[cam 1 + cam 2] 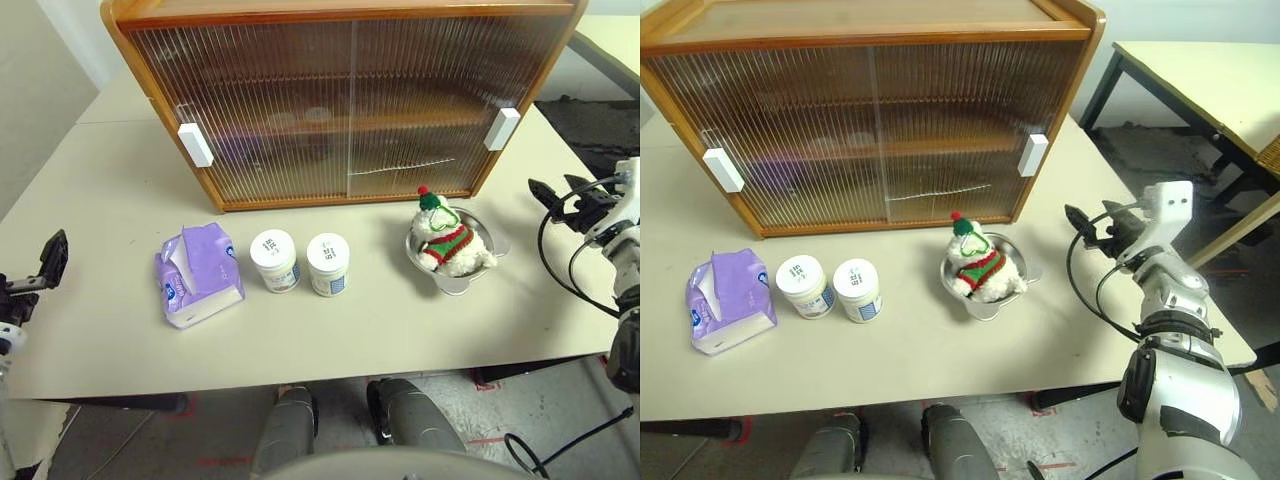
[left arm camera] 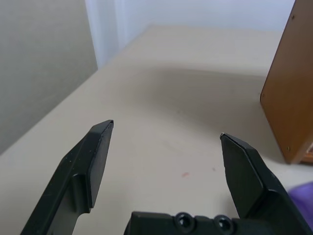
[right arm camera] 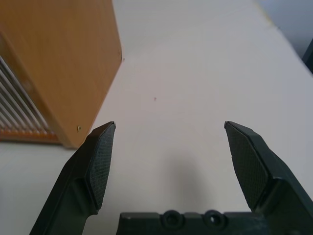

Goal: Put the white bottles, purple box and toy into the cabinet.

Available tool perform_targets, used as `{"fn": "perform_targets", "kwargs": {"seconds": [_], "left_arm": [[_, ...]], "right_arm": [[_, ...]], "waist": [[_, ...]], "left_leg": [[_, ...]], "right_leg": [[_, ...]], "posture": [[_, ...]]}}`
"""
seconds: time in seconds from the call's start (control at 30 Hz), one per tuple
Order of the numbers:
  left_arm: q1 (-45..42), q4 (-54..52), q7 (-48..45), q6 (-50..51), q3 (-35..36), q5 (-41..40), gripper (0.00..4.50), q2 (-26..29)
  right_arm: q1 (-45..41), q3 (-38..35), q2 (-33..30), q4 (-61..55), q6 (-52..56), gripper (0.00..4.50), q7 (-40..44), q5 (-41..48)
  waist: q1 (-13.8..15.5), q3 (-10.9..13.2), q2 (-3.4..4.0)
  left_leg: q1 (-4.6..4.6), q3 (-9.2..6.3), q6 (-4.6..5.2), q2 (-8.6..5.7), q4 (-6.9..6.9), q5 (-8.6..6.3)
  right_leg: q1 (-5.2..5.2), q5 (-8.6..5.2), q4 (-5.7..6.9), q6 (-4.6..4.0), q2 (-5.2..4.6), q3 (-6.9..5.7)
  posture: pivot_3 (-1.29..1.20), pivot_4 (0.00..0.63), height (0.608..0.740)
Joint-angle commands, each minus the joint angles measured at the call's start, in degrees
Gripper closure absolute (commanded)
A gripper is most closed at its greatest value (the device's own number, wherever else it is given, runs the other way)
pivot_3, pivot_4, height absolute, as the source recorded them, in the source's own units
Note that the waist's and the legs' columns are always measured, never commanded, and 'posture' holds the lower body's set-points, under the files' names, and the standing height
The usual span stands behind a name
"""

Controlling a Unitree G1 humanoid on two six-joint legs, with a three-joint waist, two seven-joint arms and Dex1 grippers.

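Btwn both end effectors, toy (image 1: 449, 240), untouched

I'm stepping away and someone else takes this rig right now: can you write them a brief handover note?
Left gripper: open, empty, over the table's left part.
Right gripper: open, empty, near the right end of the orange-brown wooden cabinet.
Cabinet's ribbed translucent sliding doors are both shut.
In a row on the beige table in front of it: lavender-purple soft tissue pack, two short white plastic jars standing side by side, fluffy white plush toy in a striped sweater sitting in a shallow metal bowl.
Done: nothing stowed.
Left: open a door, put all four things in.
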Motion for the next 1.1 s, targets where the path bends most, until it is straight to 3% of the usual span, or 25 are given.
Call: {"fn": "perform_targets", "kwargs": {"seconds": [0.03, 0.5, 0.7, 0.9, 1.1], "left_arm": [[0.21, 1.39, -1.04, -0.62, 0.31, 0.00, 0.00, 0.05], [1.25, -0.98, -3.06, -1.57, -1.14, -0.72, 0.00, -1.95], [3.55, -5.19, -6.45, -2.26, -1.30, -3.59, 0.00, -3.20], [7.12, -7.89, -7.50, -0.49, 1.82, -6.23, 0.00, -1.76], [4.29, -6.91, -8.12, 1.51, -1.14, -5.37, 0.00, 1.90]], "right_arm": [[0.97, -3.48, 0.33, -1.31, -2.01, 0.04, 0.98, 3.61], [2.06, -3.38, 0.97, -3.70, -1.89, 0.04, 4.83, 5.24], [2.36, -3.38, 1.29, -5.30, 1.72, 0.04, 10.82, 6.81], [6.87, 0.57, -0.75, -21.14, 24.13, 0.04, 34.06, 14.88], [12.07, 5.02, -1.36, -39.88, 34.76, 0.04, 36.95, 17.70]], "waist": [[-0.09, -0.02, 0.00], [-0.11, -0.03, 0.01], [-0.07, -0.03, -0.01], [-0.06, -0.01, -0.01], [0.11, 0.31, -0.19]], "left_leg": [[0.01, 0.01, 0.00, 0.00, 0.01, 0.00], [0.03, 0.02, 0.02, 0.00, 0.10, 0.01], [0.02, 0.03, 0.02, -0.01, 0.11, 0.01], [0.02, 0.06, -0.02, -0.02, 0.09, 0.03], [0.35, -0.05, -0.21, -0.13, 0.16, 0.14]], "right_leg": [[0.01, 0.00, 0.00, 0.00, 0.00, 0.00], [0.04, 0.07, 0.01, 0.02, 0.00, 0.00], [0.05, 0.06, 0.00, 0.01, 0.00, -0.01], [0.06, -0.06, 0.01, -0.02, 0.06, -0.04], [0.47, -0.29, 0.05, 0.19, 0.22, -0.04]], "posture": [[-0.07, 0.101, 0.740], [-0.07, 0.112, 0.740], [-0.04, 0.117, 0.740], [-0.03, 0.123, 0.740], [-0.07, 0.135, 0.740]]}}
